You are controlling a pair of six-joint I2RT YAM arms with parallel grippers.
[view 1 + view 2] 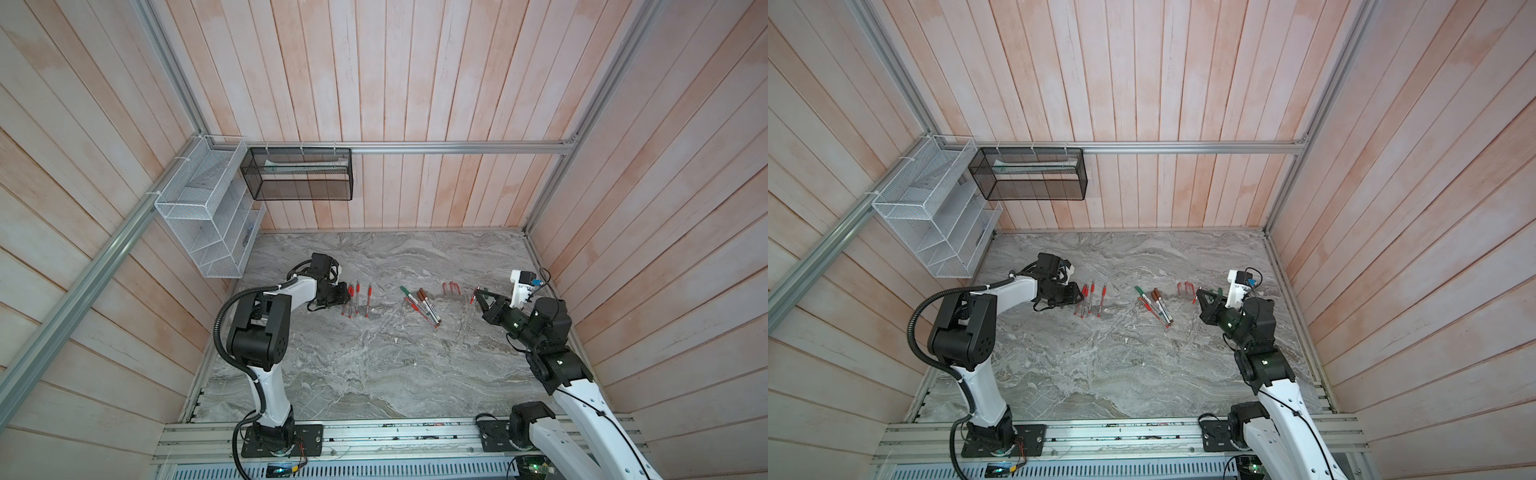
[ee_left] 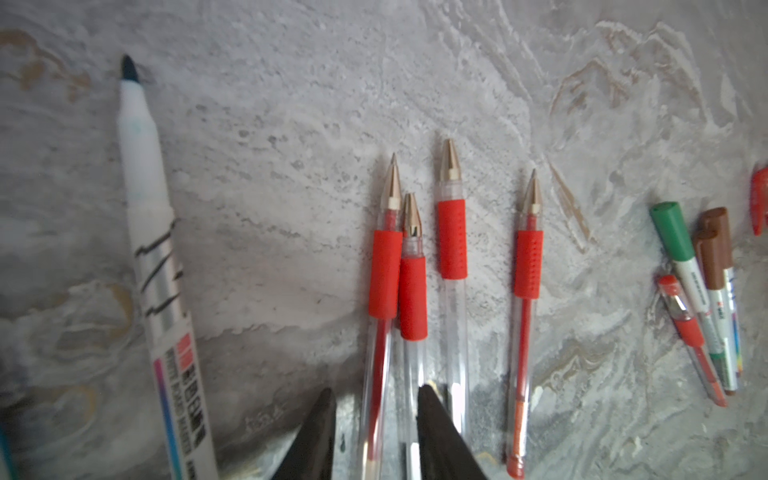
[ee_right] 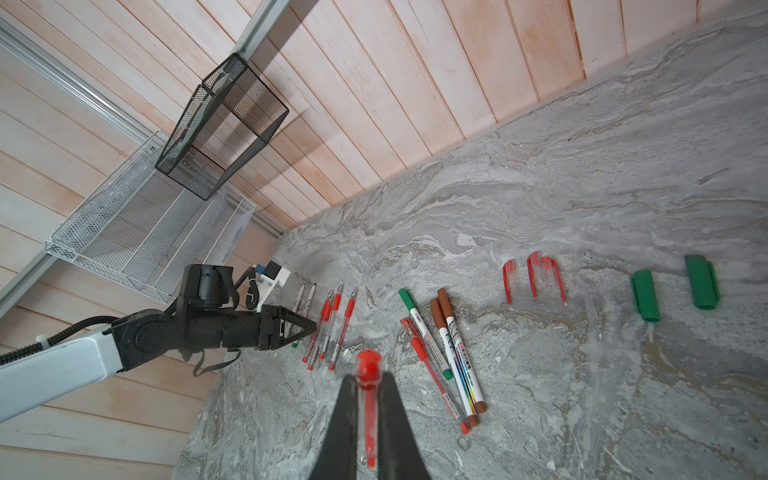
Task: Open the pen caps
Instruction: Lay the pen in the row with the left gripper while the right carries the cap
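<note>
At the far left of the grey marble-patterned tabletop (image 1: 374, 374) lies a white marker barrel (image 2: 153, 249) with a bare dark tip, set apart as finished work. Next comes the left gripper (image 2: 376, 390), low over the surface. Its black claw is partly parted and straddles the clear barrels of two pens in a row of four uncapped gel pens (image 2: 451, 237) with red rubber grips — a laying-down pose, I judge, not a grip. Toward the middle sits the unfinished pile: a white marker under a stubby green plastic cap (image 2: 671, 230), two more under brown caps (image 2: 715, 245), and one gel pen under a slim red cap (image 2: 671, 291). Past them three loose red clip caps (image 3: 536, 278) lie side by side. Near these hovers the right gripper (image 3: 368, 376), its claw pinched on a slim red transparent cap (image 3: 369, 415) — probably bound for that row. Farthest right rest two loose green caps (image 3: 646, 301).
</note>
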